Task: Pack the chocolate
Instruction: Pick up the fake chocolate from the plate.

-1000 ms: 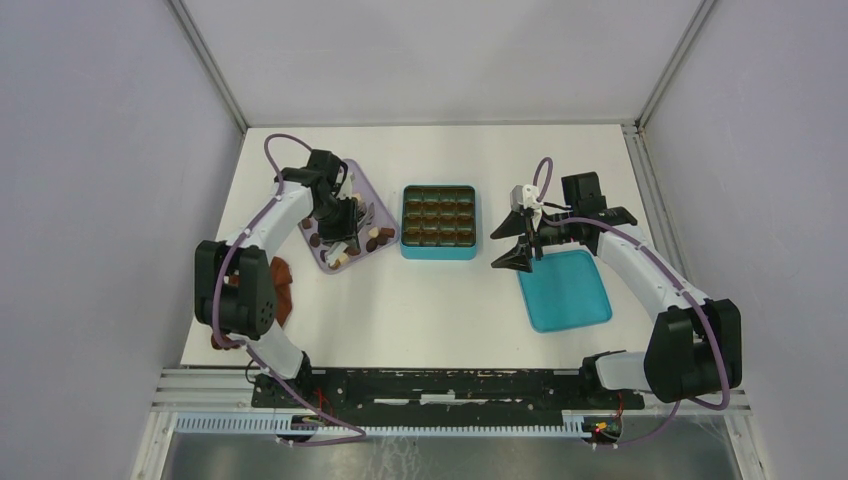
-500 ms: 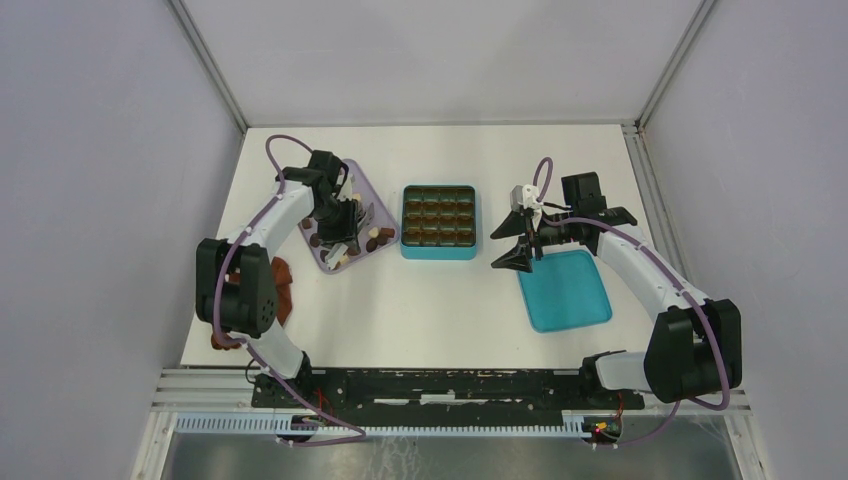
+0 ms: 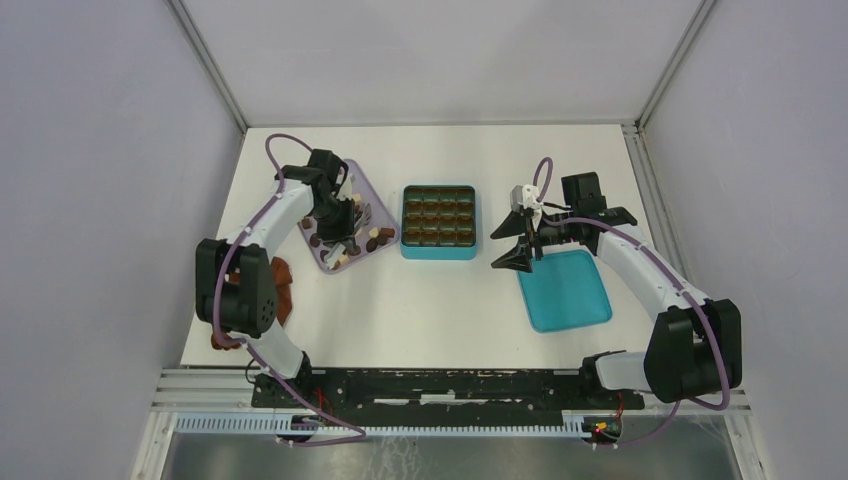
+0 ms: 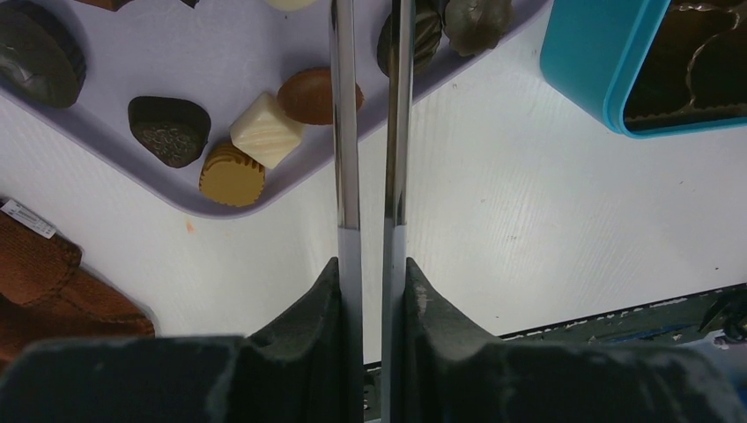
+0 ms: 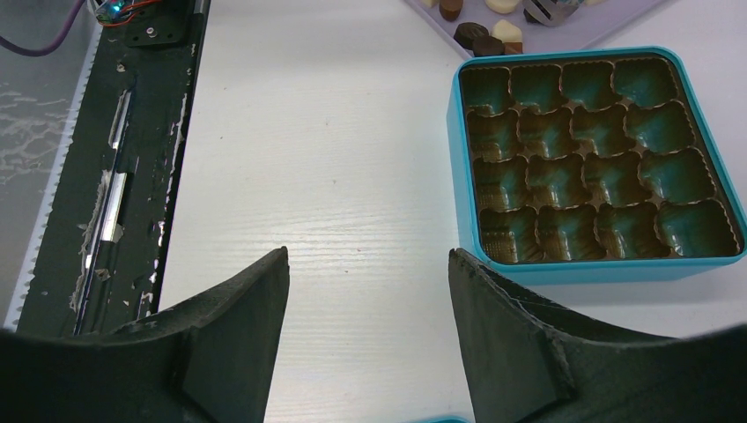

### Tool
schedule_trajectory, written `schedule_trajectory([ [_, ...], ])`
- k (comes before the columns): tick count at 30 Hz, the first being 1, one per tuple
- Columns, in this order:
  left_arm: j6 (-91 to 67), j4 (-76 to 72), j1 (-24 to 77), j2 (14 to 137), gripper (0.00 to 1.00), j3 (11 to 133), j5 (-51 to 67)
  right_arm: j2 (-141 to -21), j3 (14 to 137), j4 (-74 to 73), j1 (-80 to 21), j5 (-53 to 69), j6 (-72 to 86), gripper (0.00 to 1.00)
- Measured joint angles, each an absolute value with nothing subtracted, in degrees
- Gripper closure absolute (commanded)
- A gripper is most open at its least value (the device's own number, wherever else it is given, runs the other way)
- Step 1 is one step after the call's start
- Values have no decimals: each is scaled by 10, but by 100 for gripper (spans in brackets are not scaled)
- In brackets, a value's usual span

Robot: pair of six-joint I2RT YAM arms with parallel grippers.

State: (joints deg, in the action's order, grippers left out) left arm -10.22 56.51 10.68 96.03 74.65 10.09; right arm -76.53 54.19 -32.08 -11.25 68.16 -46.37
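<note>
only the left gripper [image 4: 371, 26] has moved since a second ago: its wrist has edged a little toward the far side of the lilac tray [image 4: 106, 44] and its two long metal blades have drawn nearer each other. the right arm has not moved.

the chocolates [image 3: 375, 236] all lie in the lilac tray, at the left of the white table [image 4: 528, 176]. the teal box [image 5: 564, 269] sits just beside it, four rows of four cells, each showing its brownish moulded liner. a flat teal lid [image 3: 566, 290] lies apart on the right, and a reddish-brown cloth [image 4: 44, 282] lies near the tray's corner.

the left wrist view gives the pieces singly: a cream cube [image 4: 266, 130] touching a tan ribbed cup [image 4: 231, 174], a dark speckled piece [image 4: 167, 130] and a brown oval piece [image 4: 308, 95] against the left blade. the blades stand almost parallel with a thin slit between. their tips run out of that view, and the top view is too small, so i cannot tell whether they pinch anything.

the right gripper [image 5: 368, 256] hangs near the box with its fingers spread wide and only bare table between them.
</note>
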Motion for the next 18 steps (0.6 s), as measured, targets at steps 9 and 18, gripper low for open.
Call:
schedule_trajectory([
  [9, -102, 576, 107, 956, 98, 765, 100, -765, 542, -321, -112, 682, -464, 28],
  [18, -103, 562, 101, 912, 98, 765, 132, -765, 542, -322, -112, 682, -464, 27],
])
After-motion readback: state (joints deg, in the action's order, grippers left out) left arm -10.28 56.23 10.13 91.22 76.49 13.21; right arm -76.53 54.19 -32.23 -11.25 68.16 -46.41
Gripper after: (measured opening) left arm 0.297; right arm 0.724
